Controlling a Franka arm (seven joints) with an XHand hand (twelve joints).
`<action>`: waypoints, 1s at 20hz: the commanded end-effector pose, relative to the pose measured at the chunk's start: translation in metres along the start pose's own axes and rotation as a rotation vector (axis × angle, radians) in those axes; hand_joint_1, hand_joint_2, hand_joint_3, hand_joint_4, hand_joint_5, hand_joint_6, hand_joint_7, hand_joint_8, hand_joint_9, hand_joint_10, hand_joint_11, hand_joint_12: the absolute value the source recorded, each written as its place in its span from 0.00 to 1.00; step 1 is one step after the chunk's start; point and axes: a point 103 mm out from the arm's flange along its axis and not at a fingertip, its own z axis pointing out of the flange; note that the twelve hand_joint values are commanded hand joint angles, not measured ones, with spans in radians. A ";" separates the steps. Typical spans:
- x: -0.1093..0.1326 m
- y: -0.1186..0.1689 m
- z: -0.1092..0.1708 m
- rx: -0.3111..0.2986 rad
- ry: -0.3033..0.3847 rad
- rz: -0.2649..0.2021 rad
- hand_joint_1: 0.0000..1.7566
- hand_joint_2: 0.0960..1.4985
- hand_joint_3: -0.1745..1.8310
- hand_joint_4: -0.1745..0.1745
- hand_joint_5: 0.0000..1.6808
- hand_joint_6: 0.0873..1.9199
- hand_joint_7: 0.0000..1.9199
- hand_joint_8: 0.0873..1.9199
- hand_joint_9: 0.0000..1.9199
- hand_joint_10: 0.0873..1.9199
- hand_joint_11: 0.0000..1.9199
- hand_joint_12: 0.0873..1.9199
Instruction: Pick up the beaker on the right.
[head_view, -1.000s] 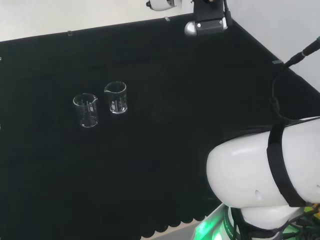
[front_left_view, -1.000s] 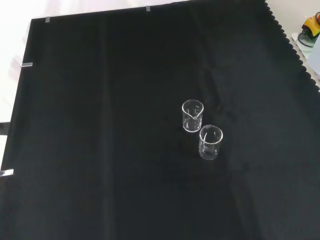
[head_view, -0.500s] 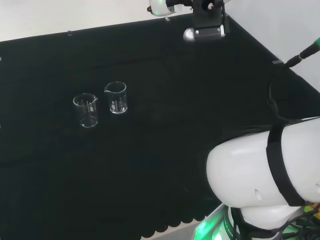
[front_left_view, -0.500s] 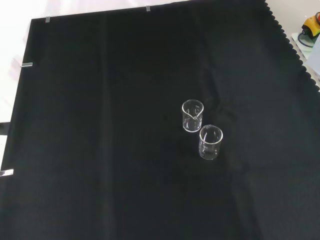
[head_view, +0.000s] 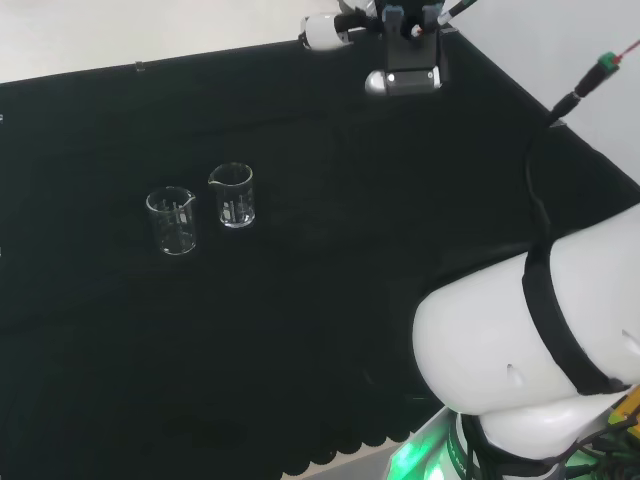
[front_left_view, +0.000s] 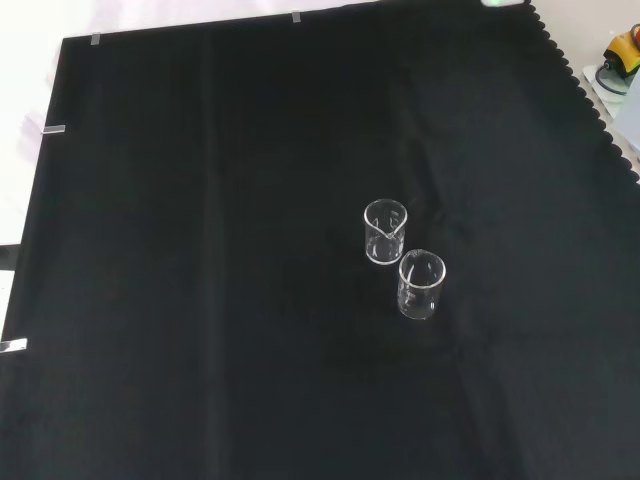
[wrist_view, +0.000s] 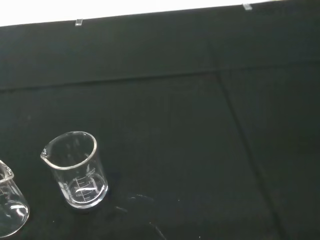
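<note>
Head view, nearest: the arm's large white link with black strap (head_view: 530, 350) at lower right, over the scalloped near edge of the counter.

Mid-counter: two small clear glass beakers stand upright on the black cloth (head_view: 330, 250), close together but not touching. Of the pair, the right-hand clear glass beaker (head_view: 232, 195) is a short cylinder, long axis vertical, open mouth up, with a small pouring spout on its rim toward the left of the head view and pale graduation marks on its wall. It looks empty. The left-hand clear glass beaker (head_view: 172, 221) sits slightly nearer, same form, spout also on the rim.

Front view: the same right-hand beaker (front_left_view: 385, 231) stands the farther of the two, the other (front_left_view: 421, 284) just nearer and to its right. Both sit a little right of the cloth's centre.

Wrist view: the right-hand beaker (wrist_view: 76, 169) appears whole, spout and marks plain; the other (wrist_view: 11, 206) is cut by the frame edge.

Farthest, head view: a black and grey part of the arm's end (head_view: 403, 62) hangs over the far edge of the cloth, well apart from both beakers. Cannot tell whether the fingers are apart or together.
</note>
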 end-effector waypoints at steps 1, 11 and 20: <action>-0.014 0.041 0.030 -0.005 0.045 -0.041 0.11 0.62 0.49 0.41 0.07 0.00 0.02 0.21 0.03 0.29 0.00 0.40; -0.005 0.075 0.065 0.018 0.086 -0.135 0.31 0.41 0.57 0.38 0.10 0.00 0.05 0.25 0.09 0.30 0.00 0.49; -0.004 0.098 0.105 0.055 0.185 -0.200 0.35 0.34 0.59 0.37 0.11 0.00 0.06 0.26 0.10 0.30 0.00 0.49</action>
